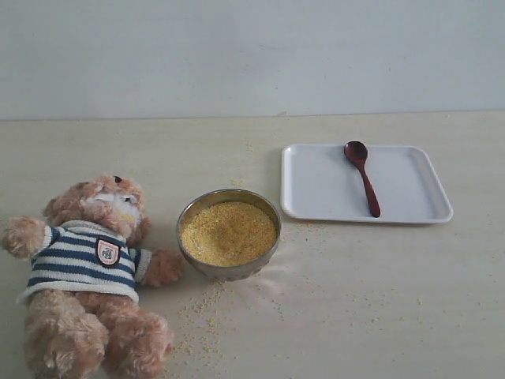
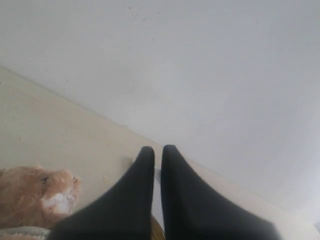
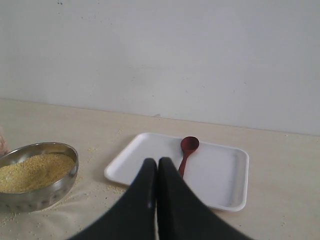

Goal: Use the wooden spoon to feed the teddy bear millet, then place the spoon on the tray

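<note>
The teddy bear [image 1: 87, 276] lies on its back at the front left; its face [image 2: 47, 197] shows in the left wrist view. Beside its paw, yellow millet [image 1: 229, 232] fills a steel bowl [image 1: 230, 268]. The dark wooden spoon [image 1: 362, 177] lies on the white tray [image 1: 410, 185] at the right, bowl end away from me. Neither arm appears in the exterior view. My left gripper [image 2: 158, 150] is shut with nothing in it, held back short of the bowl. My right gripper [image 3: 157, 162] is shut and empty, hanging short of the tray [image 3: 220, 175] and the spoon [image 3: 188, 150].
Loose millet grains [image 1: 201, 312] are scattered on the beige table around the bowl and toward the tray. A plain pale wall runs behind the table. In the right wrist view the bowl [image 3: 35, 177] sits well apart from the tray.
</note>
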Controlling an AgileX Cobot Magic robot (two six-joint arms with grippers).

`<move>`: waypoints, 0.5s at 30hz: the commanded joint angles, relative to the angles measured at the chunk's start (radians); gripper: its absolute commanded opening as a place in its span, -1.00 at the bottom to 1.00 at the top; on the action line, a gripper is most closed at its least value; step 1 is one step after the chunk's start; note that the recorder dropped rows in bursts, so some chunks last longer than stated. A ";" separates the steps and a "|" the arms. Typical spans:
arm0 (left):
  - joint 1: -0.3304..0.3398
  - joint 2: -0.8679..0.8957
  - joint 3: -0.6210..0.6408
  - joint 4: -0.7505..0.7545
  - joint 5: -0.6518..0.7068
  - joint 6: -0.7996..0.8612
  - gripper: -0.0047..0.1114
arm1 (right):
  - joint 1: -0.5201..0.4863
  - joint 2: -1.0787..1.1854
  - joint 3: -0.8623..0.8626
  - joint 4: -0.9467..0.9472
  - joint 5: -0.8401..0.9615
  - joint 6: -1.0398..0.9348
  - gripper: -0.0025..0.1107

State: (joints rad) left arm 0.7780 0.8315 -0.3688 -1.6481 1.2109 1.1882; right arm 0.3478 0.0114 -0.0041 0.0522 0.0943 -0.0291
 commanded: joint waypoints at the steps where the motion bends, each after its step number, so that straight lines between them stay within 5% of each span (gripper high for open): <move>1: 0.003 -0.019 -0.004 -0.016 0.010 -0.006 -0.83 | -0.001 -0.003 0.004 -0.001 -0.003 -0.002 -0.96; 6: -0.033 -0.102 -0.004 -0.016 0.010 -0.006 -0.83 | -0.001 -0.003 0.004 -0.001 -0.003 -0.002 -0.96; 11: -0.169 -0.189 -0.004 -0.016 -0.053 -0.006 -0.83 | -0.001 -0.003 0.004 -0.001 -0.003 -0.002 -0.96; 15: -0.269 -0.262 -0.004 -0.001 -0.233 -0.001 -0.83 | -0.001 -0.003 0.004 -0.001 -0.003 -0.002 -0.96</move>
State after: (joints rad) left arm 0.5628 0.6129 -0.3688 -1.6533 1.0868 1.1882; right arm 0.3478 0.0114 -0.0041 0.0522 0.0943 -0.0291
